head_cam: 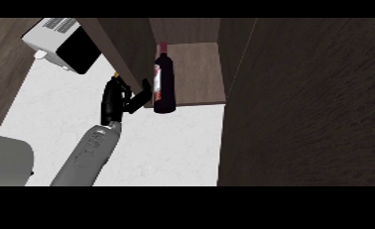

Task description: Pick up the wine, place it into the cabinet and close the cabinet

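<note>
White speckled counter [168, 139] fills the near and left part of the head view, with dark wood cabinet [198, 74] walls rising at the far side and a wide dark cabinet door [300, 104] covering the right. At the far left corner sits a white microwave [62, 44] with a black front.

A dark wine bottle [164, 82] with a red-topped neck stands on the brown cabinet shelf, close to the shelf's near edge and against its left wall. The neck points away toward the far side.

The robot's left hand [121, 99] comes in on a grey forearm from the lower left. It sits just to the left of the bottle, beside the cabinet's left wall. Its fingers look relaxed and spread, with the thumb reaching toward the bottle's lower body and seeming to touch or nearly touch it; nothing is clasped. The right hand does not show.

Judging by this, the step in hand is setting the bottle in and letting go. Doing it well likely means drawing the hand back toward the left and near side without nudging the bottle, since it stands near the edge and could tip. The door is not yet shut.
</note>
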Controlling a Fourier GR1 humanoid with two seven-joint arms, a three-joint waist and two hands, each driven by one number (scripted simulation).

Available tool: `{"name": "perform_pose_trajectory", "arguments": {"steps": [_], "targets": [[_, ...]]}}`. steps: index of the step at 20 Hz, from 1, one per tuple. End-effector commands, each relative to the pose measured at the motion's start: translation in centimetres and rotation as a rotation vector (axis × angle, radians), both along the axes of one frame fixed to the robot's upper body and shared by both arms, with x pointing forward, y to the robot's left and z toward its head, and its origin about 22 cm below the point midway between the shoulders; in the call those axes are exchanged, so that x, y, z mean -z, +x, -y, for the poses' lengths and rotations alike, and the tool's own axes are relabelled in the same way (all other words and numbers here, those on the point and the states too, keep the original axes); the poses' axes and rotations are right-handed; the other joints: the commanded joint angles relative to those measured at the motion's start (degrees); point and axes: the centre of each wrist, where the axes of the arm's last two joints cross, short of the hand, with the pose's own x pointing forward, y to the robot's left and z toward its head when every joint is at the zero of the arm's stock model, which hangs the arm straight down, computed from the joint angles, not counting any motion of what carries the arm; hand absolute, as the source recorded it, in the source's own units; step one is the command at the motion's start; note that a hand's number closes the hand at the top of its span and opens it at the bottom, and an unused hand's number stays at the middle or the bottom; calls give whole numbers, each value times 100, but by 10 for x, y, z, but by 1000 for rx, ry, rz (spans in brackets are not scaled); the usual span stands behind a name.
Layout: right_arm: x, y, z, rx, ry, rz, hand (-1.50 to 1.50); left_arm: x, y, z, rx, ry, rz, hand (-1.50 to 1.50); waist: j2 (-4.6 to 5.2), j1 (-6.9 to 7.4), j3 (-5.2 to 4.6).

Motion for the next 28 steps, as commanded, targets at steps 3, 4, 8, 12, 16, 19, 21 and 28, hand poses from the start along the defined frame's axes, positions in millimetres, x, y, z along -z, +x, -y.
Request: {"name": "perform_pose_trajectory", "arguments": {"steps": [3,4,8,12,16,19,21,28], "targets": [[-7,-4,3,-38,47,19,-150,-11,22,78,133,-7,-50,150,177,-271,-82],[-9,-6,0,-59,60,9,-150,-6,17,78,126,0,-65,150,190,-348,-84],[-20,-15,2,-57,42,14,-150,4,16,62,55,-15,-81,150,193,-395,-98],[-9,-8,0,-78,61,10,-150,-9,27,61,30,-43,-28,150,218,-412,-94],[-3,-2,1,-70,57,6,-150,-15,32,59,20,-52,-12,150,239,-426,-91],[-6,-7,2,-71,68,11,-150,-18,32,58,-18,-112,-19,150,214,-455,-91],[-3,-5,-1,-81,70,8,-150,-20,32,64,-42,-114,10,150,233,-511,-94],[-4,-2,1,-104,38,19,-150,-25,41,43,9,157,123,150,235,-538,-76]]}}
